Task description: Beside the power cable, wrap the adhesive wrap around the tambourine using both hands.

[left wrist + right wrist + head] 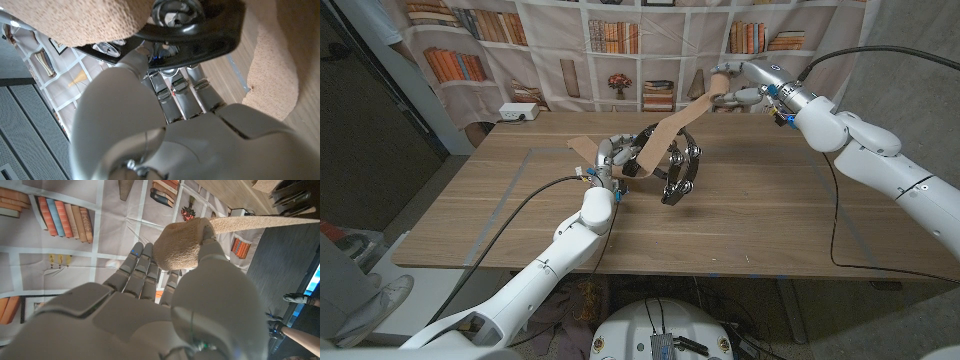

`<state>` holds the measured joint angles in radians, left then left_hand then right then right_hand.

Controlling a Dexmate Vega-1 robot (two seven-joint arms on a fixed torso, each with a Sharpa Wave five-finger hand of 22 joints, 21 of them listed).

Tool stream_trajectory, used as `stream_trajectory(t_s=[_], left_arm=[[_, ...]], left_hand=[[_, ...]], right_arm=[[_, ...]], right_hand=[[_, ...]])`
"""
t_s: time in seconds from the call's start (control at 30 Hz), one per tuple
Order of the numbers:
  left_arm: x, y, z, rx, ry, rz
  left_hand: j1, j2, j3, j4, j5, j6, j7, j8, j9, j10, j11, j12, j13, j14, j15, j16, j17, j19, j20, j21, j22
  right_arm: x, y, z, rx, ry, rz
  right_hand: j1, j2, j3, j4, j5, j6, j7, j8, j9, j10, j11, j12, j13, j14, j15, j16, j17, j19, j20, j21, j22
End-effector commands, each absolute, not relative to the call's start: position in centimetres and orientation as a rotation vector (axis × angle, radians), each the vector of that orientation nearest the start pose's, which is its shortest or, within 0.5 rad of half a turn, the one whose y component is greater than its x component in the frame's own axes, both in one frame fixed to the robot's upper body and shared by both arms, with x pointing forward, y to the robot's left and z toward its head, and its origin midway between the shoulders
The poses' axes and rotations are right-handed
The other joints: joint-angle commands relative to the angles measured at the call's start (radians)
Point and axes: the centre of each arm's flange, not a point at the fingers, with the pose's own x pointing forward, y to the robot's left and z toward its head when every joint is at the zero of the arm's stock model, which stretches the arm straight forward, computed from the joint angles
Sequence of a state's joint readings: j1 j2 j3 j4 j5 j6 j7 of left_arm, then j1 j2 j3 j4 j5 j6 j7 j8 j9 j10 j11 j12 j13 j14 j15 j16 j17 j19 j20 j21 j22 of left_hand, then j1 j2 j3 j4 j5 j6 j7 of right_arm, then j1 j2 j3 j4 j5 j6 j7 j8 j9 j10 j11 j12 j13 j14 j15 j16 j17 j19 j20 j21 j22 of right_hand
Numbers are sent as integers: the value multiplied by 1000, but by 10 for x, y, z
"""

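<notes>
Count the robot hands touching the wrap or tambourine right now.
2. The left hand holds the tambourine at the table's middle; the right hand grips the adhesive wrap roll, raised toward the far right, strip stretched between them.

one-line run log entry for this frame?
left hand: holds tambourine | right hand: holds adhesive wrap roll, raised | strip: stretched roll-to-tambourine | stage: wrapping underway

The tambourine (665,165) stands mid-table (770,220), the wrap roll (720,82) raised behind-right of it.
</notes>
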<state>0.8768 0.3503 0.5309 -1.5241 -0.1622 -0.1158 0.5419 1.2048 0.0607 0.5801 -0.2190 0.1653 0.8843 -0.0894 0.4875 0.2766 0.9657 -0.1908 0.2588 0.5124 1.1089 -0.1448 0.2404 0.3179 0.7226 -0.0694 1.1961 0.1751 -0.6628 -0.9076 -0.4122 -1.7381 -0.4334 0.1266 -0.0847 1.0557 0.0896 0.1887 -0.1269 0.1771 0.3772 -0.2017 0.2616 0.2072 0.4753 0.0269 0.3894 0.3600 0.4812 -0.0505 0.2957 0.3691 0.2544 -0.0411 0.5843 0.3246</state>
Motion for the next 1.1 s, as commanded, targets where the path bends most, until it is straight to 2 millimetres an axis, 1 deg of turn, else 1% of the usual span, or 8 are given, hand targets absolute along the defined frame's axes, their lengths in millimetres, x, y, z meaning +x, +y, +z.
stream_trajectory(t_s=[0.03,0.13,0.27,0.4,0.53,0.63,0.83,1.1], left_arm=[[618,158,-27,159,-674,71],[617,158,-28,156,-675,74],[616,160,-28,153,-675,84],[615,162,-28,149,-681,80],[615,164,-29,149,-680,97],[615,164,-26,130,-694,86],[614,170,-8,149,-748,93],[611,176,-3,128,-766,111]], left_hand=[[-2,2,76,69,5,1,-2,0,1,3,-5,-2,3,66,-91,4,2,-6,-119,5,4],[-2,2,76,69,5,2,-3,0,2,2,-5,-3,3,65,-91,2,1,-6,-119,5,4],[-3,2,77,69,5,1,-2,0,2,2,-5,-3,4,65,-91,3,2,-7,-119,5,4],[-3,2,77,69,5,1,-2,-1,2,3,-5,-3,4,65,-91,3,2,-7,-120,6,4],[-3,2,77,69,5,0,-3,-2,1,3,-5,-3,4,64,-91,3,2,-8,-120,6,4],[-3,3,78,70,5,-2,1,-3,1,-1,-4,-4,6,63,-91,2,2,-9,-119,5,3],[-4,4,79,70,6,-1,3,-5,0,-5,-3,-5,9,61,-91,2,2,-10,-119,5,4],[-6,7,81,73,8,-9,0,-10,-2,-14,-1,-7,12,58,-91,1,3,-12,-118,4,3]], right_arm=[[563,-296,159,-1355,-912,-164],[567,-301,157,-1345,-884,-172],[578,-307,150,-1331,-833,-172],[583,-308,144,-1322,-809,-163],[589,-307,131,-1316,-774,-140],[590,-306,123,-1306,-761,-129],[587,-304,116,-1293,-752,-122],[585,-307,100,-1260,-716,-116]], right_hand=[[54,61,-3,-1,0,10,2,-3,2,241,-233,4,4,11,-188,-2,3,-1,-138,6,0],[54,61,-3,-2,0,10,4,-4,2,242,-233,3,5,11,-188,-2,3,-1,-138,7,-1],[54,61,-3,-2,0,11,5,-4,2,242,-233,2,5,12,-188,-3,3,0,-137,10,-2],[55,61,-2,-3,0,13,4,-4,2,243,-233,1,6,13,-188,-4,3,-1,-137,12,-4],[55,62,-2,-3,0,13,4,-5,2,244,-233,-1,7,15,-189,-5,3,-1,-137,14,-6],[55,62,-2,-3,0,12,4,-6,2,244,-233,-2,8,16,-189,-6,4,-1,-136,16,-7],[56,61,-2,-4,0,15,6,-6,2,245,-233,-3,9,18,-188,-7,4,-1,-133,19,-9],[55,60,-3,-3,0,15,7,-7,3,247,-232,-5,10,18,-188,-10,3,-3,-132,22,-13]])
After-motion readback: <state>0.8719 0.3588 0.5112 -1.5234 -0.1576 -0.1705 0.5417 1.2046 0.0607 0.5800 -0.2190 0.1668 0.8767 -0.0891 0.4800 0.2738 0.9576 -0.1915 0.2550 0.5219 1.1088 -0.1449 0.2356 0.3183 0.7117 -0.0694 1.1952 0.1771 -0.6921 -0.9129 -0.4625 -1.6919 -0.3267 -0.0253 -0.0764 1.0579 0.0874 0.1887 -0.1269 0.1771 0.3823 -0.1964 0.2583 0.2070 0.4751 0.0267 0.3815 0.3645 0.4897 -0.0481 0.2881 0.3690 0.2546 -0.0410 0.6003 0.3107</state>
